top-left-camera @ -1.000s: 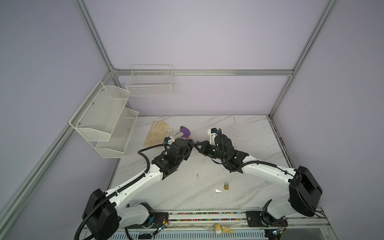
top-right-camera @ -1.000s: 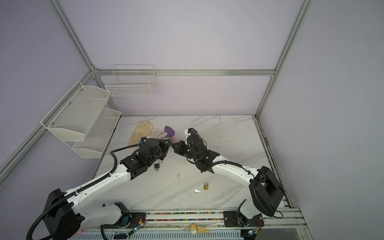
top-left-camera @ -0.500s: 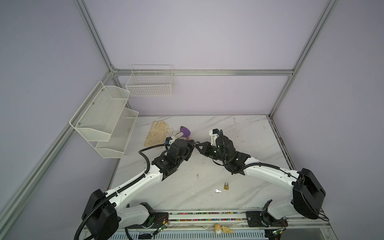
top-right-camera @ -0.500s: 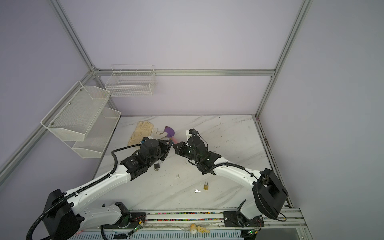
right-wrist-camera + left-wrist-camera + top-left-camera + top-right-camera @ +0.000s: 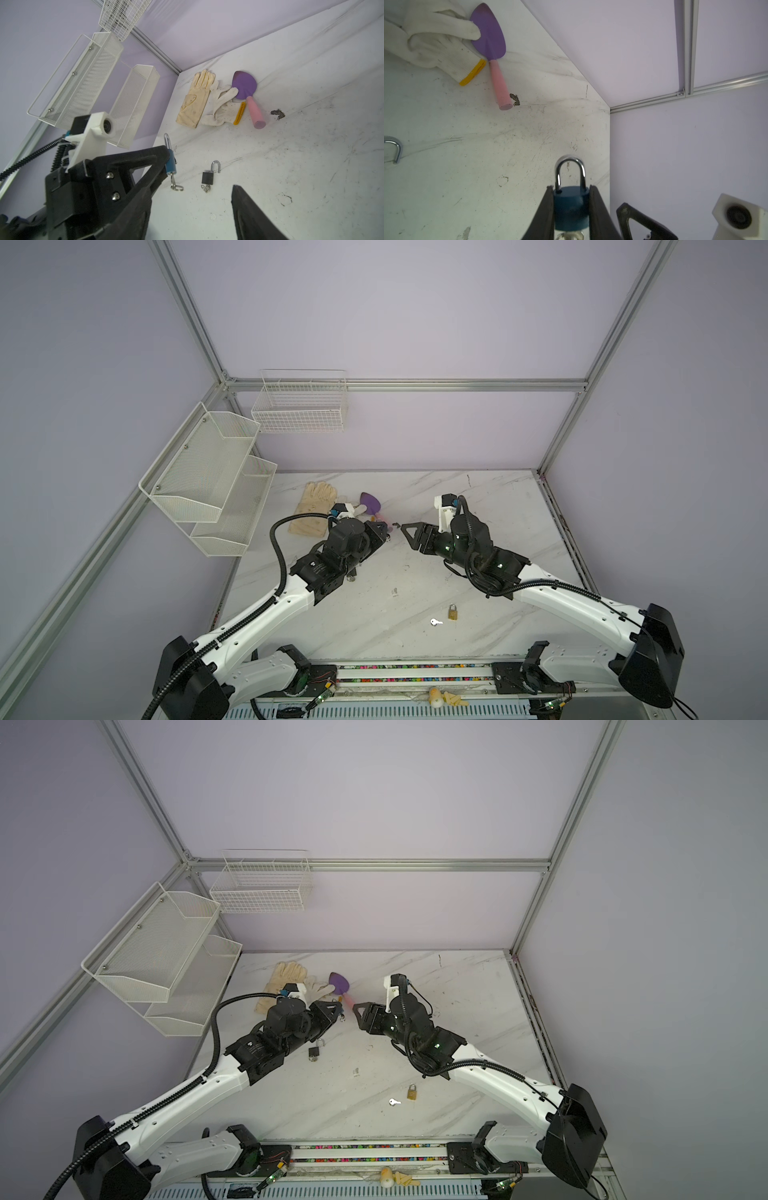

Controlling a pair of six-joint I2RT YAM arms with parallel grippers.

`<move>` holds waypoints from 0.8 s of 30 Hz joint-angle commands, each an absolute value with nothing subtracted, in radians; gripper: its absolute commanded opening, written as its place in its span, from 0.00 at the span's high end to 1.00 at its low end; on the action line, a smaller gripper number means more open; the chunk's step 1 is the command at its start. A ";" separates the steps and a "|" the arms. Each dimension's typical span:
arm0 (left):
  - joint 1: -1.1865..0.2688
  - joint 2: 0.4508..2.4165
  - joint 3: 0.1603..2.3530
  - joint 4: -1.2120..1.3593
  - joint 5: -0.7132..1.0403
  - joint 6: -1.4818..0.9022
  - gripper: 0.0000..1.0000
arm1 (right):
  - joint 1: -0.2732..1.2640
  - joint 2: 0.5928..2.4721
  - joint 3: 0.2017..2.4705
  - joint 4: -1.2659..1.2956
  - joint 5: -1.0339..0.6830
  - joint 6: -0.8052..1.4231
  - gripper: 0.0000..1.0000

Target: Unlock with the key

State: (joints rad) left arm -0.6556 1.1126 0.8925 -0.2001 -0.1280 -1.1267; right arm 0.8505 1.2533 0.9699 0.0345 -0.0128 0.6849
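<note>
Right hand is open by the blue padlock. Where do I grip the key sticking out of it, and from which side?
Take the key by its head, just under the blue padlock, above the dangling ring. Come from the base end, opposite the shackle: the left hand clamps the body's two sides, so only that end looks free to the right hand.

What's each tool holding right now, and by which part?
Left tool clamps the blue padlock by its body, shackle free. Right tool is open, holding nothing.
</note>
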 commanded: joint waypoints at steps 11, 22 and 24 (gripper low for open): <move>-0.710 1.063 0.718 0.086 0.039 -0.341 1.00 | 0.830 1.178 1.125 -0.305 0.020 0.475 0.24; -0.767 1.060 0.559 0.438 0.090 -0.052 1.00 | 0.830 1.275 1.344 -0.573 0.042 0.300 0.24; -0.771 1.068 0.553 0.452 0.085 -0.029 1.00 | 0.830 1.299 1.371 -0.606 0.035 0.285 0.24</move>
State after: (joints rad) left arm -0.7631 1.0779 0.5926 0.2882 0.0704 -0.1322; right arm 0.8337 1.2709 1.3296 -0.4862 0.0147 0.3496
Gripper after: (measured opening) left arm 0.220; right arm 0.761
